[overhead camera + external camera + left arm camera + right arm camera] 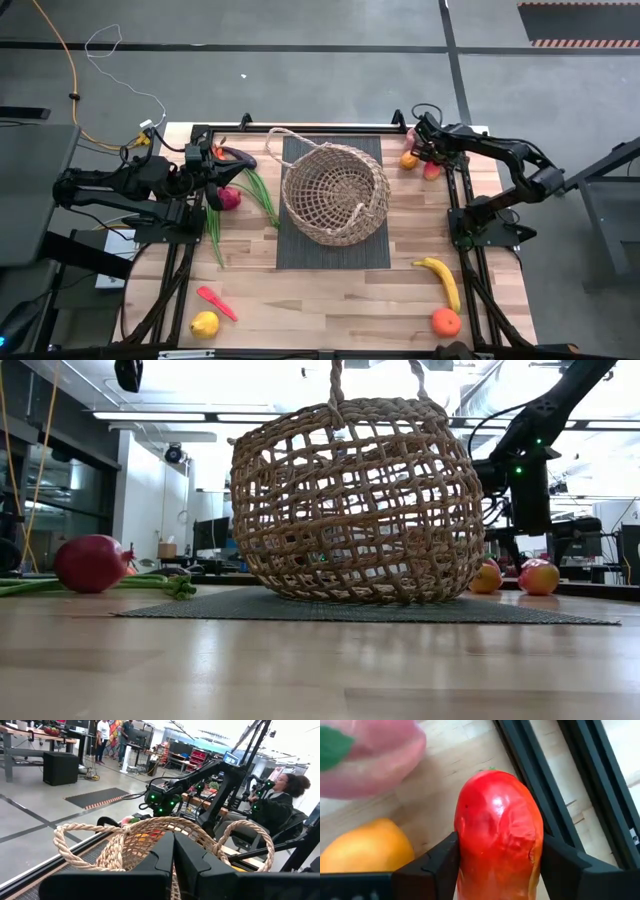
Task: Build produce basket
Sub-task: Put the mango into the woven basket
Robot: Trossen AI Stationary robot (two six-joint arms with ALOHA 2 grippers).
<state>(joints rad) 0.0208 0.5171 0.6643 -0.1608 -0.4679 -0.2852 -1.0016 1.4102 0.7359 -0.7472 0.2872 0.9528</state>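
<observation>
1. While the left arm waits at the left side of the tabletop (330,300), the right arm reaches to the far right corner, where its right claw (422,146) is down among a cluster of fruit.
2. The right wrist view shows the right claw's two dark fingers (437,865) set on either side of a glossy red fruit (499,837), each finger touching or all but touching its skin; whether the grip is firm cannot be told.
3. Just beside the red fruit lie an orange fruit (367,847) and a pink fruit (372,755) with a green leaf.
4. The left claw (173,862) has its fingers pressed together and holds nothing; it points toward the basket.
5. The basket (335,190), a round tan open-weave piece with loop handles, stands upright on a dark mat (300,255) in the middle of the tabletop.
6. Nothing can be seen inside the basket from above.
7. To the left of the mat lie a dark red round fruit (229,198) and long green bean stalks (262,198), with a purple eggplant (240,157) farther back.
8. Near the front left corner sit a lemon (205,324) and a thin red piece (216,303).
9. At the front right lie a banana (442,278) and an orange (446,321).
10. Beyond the tabletop, a seated person (277,802) shows in the left wrist view.
</observation>
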